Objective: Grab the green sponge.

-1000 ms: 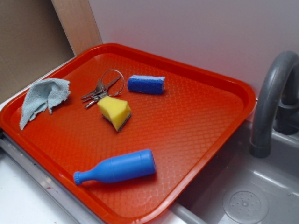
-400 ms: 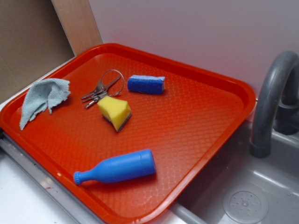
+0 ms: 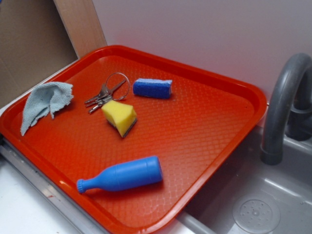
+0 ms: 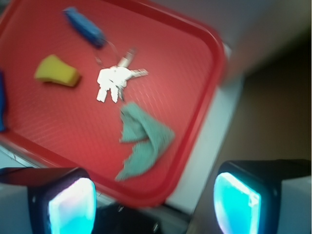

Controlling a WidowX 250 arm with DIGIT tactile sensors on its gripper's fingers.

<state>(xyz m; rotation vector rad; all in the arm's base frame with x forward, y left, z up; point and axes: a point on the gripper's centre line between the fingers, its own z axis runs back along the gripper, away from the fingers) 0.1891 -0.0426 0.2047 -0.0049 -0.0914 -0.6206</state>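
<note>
From my seat the green sponge (image 3: 120, 116) sits in the centre-left of the exterior frame on the red tray (image 3: 219, 122), a yellow foam wedge with its thin dark scouring face turned down and to the side; in the wrist frame it shows at the upper left (image 4: 56, 71). What worries me most is the bunch of keys (image 3: 103, 96) lying just beside it, apparently touching its upper edge: I judge a descent slightly off toward that side could catch the ring or drag the keys along. The blue sponge block (image 3: 152, 88) lies close above and right, and a careless aim could land on it instead. The wedge shape may also squirt out of a squeeze across its sloped faces. The grey cloth (image 3: 44, 102) and blue bottle (image 3: 122, 175) are well apart and less of a concern. The gripper (image 4: 155, 195) is spread wide, its two fingers (image 4: 72, 202) at the bottom corners of the blurred wrist frame, holding nothing and touching nothing, hanging over the tray near the cloth, far from the sponge.
</note>
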